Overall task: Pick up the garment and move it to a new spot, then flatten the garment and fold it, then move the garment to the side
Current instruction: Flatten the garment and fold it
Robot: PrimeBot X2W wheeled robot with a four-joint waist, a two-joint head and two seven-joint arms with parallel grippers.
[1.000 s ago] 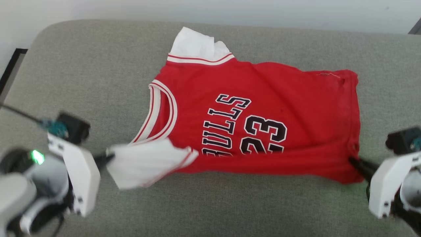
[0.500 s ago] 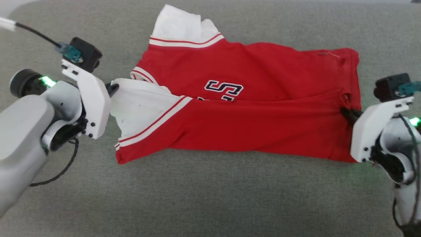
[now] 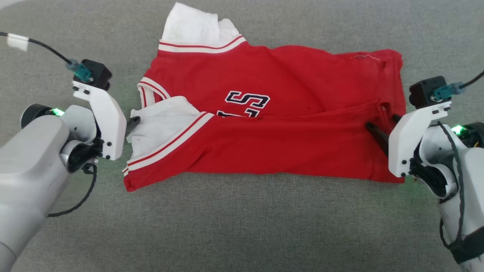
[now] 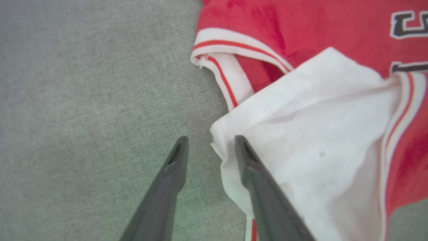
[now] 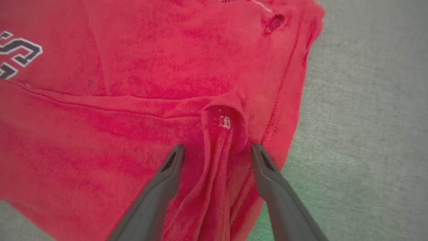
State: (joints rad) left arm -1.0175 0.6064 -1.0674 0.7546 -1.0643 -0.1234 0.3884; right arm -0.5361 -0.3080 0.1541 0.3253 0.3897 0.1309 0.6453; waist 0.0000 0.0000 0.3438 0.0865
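While jaws stand apart, left gripper (image 4: 209, 144) beside white sleeve (image 4: 317, 150), right gripper (image 5: 217, 150) astride jersey (image 5: 133, 67) hem, we must back out straight, avoiding snags.

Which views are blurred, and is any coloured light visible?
Head view: garment sharp, light even, green lamps lit. Left wrist view: slightly soft, faint green tint on the grey surface near the bottom edge. Right wrist view: soft, green tint at lower right.

Red soft fabric jersey garment (image 3: 287, 151), white sleeves, red-and-white stripe trim. Lies flat across upper centre of frame. Lower half folded up over front; only dark "S" lettering exposed. Sleeves at left.
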